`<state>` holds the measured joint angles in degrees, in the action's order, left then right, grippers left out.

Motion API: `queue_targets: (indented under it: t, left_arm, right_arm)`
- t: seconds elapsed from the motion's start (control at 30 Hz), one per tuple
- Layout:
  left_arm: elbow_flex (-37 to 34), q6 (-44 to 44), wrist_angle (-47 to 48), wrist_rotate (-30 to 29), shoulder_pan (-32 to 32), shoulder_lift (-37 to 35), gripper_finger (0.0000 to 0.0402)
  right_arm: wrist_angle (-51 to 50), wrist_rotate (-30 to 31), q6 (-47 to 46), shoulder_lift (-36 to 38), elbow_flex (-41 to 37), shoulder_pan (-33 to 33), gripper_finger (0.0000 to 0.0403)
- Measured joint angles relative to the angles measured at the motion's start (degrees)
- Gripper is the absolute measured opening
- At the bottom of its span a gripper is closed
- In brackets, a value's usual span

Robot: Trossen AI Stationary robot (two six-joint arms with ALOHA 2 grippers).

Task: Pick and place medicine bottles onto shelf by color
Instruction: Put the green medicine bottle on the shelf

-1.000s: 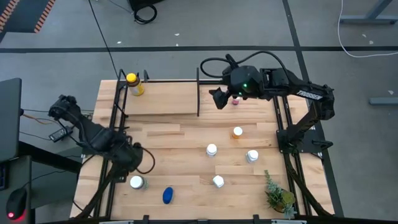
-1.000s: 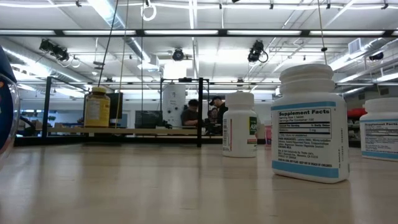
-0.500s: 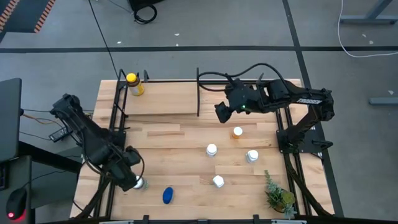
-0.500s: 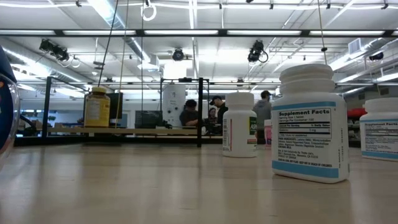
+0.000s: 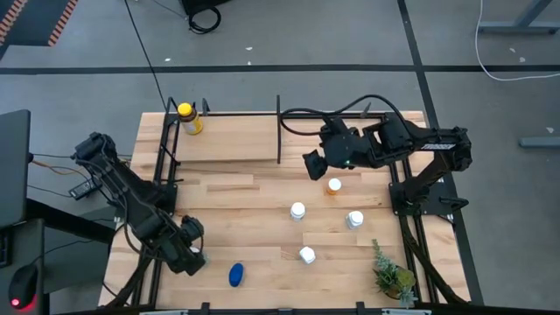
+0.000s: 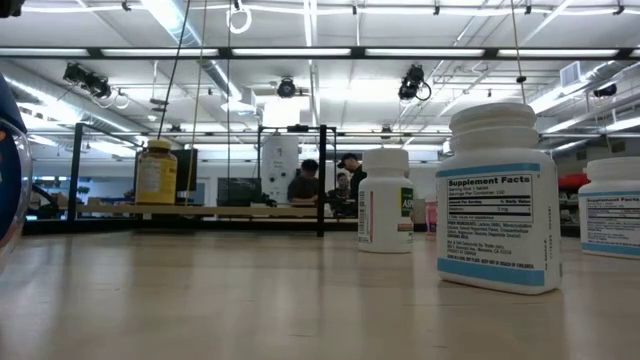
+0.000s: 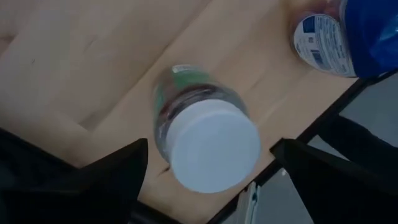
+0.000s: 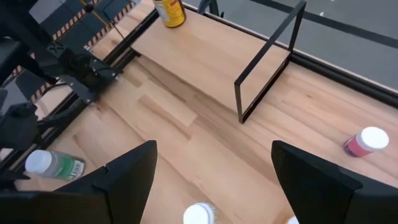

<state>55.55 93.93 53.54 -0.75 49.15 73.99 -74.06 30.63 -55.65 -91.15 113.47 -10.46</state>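
Observation:
A white-capped medicine bottle (image 7: 208, 146) with a green label stands at the near left of the table. My left gripper (image 5: 187, 249) hangs open right above it, pointing down, a finger on each side and clear of it; in the high view the gripper hides it. A blue-capped bottle (image 5: 236, 274) stands beside it. My right gripper (image 5: 313, 164) is open and holds nothing, just to the right of the shelf (image 5: 232, 140). On the shelf stands the amber yellow-capped bottle (image 5: 186, 118), and to the right of the shelf a white-capped bottle with a pink label (image 8: 367, 142).
An orange bottle (image 5: 334, 185) with a white cap and three white-capped bottles (image 5: 298, 210), (image 5: 354, 219), (image 5: 306, 255) stand on the right half of the table. A small green plant (image 5: 391, 276) is at the near right corner. The shelf's black frame stands at its right end.
My left gripper has gone down and toward the near edge onto the white-capped bottle at the near left, rolling about its own axis. My right gripper has drawn back from the shelf toward the near edge; the pink-labelled bottle stayed where it was.

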Motion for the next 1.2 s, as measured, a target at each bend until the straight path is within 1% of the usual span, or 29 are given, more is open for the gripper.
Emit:
queue_targets:
  t: [0.1,0.27,0.4,0.57,0.77,0.87,0.97,1.03,1.13,1.2]
  left_arm:
    - [0.0,-0.07,-0.01,0.09,0.01,1.71,0.0378]
    - [0.0,-1.87,0.0,1.89,0.01,5.93,0.0377]
    - [0.0,-2.06,-0.21,2.03,0.01,8.05,0.0368]
    - [0.0,-3.49,-0.17,1.97,-0.43,8.21,0.0343]
    - [0.02,-7.09,0.07,3.25,-2.04,8.13,0.0296]
    - [0.56,-9.33,1.71,4.57,-3.32,8.1,0.0291]
    - [3.01,-12.85,6.95,4.73,-5.38,8.1,0.0291]
    - [5.4,-17.05,12.25,4.6,-7.57,8.08,0.0291]
    - [9.19,-26.25,19.96,2.33,-12.32,8.07,0.0291]
    - [11.37,-34.92,22.9,0.29,-16.3,8.01,0.0291]
  right_arm:
    - [0.0,0.0,-0.75,0.0,0.0,0.02,0.0323]
    - [0.0,0.0,-1.15,0.0,0.0,-0.01,0.0323]
    - [0.0,0.0,-1.25,0.02,0.0,-0.27,0.0323]
    - [0.0,0.16,-0.65,0.02,0.0,-0.22,0.0323]
    - [0.02,0.87,0.5,0.02,0.0,-0.22,0.0323]
    - [0.02,0.87,1.15,0.04,0.0,-0.24,0.0323]
    - [0.02,0.89,1.87,0.04,0.0,-0.22,0.0323]
    - [0.02,0.9,2.22,0.04,0.0,-0.22,0.0323]
    - [0.02,0.9,3.03,0.04,0.02,-0.24,0.0323]
    - [0.02,0.9,3.86,0.04,0.02,-0.22,0.0323]
